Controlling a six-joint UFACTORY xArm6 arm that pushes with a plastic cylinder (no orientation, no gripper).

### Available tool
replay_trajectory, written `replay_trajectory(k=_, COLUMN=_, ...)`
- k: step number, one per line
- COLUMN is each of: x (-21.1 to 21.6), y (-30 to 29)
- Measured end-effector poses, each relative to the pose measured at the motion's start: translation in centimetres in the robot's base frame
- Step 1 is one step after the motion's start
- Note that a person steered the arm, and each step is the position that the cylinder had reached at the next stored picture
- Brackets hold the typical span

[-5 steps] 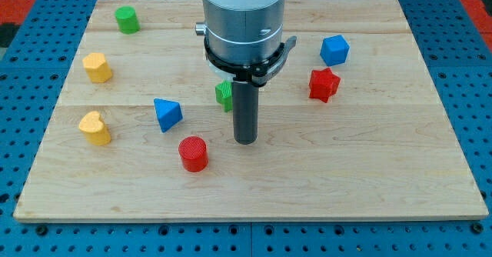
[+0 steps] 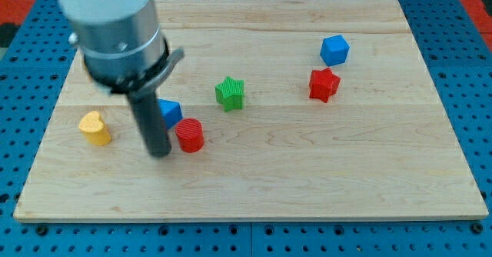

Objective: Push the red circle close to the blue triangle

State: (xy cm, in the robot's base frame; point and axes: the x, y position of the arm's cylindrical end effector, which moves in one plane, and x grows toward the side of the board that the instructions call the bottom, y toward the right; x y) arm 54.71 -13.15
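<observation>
The red circle point(image 2: 189, 135) stands on the wooden board, touching or almost touching the blue triangle point(image 2: 169, 111), which lies just up and left of it and is partly hidden by the rod. My tip point(image 2: 159, 151) rests on the board just left of the red circle and below the blue triangle. The arm's grey body covers the board's upper left.
A green star point(image 2: 230, 92) sits at the middle. A red star point(image 2: 324, 85) and a blue cube point(image 2: 334, 50) are at the right. A yellow heart point(image 2: 94, 128) is at the left. The board's bottom edge point(image 2: 246, 215) is below the tip.
The arm swept from the middle to the left. The red circle has moved up, and now sits next to the blue triangle. The arm now hides the upper-left blocks.
</observation>
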Motion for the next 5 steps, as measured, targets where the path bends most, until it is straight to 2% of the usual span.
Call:
replay_trajectory(k=1, x=5.5, y=1.6)
replay_trajectory(k=2, x=3.7, y=4.2)
replay_trajectory(k=4, x=-2.5, y=4.2)
replay_trajectory(k=5, x=-2.6, y=3.3)
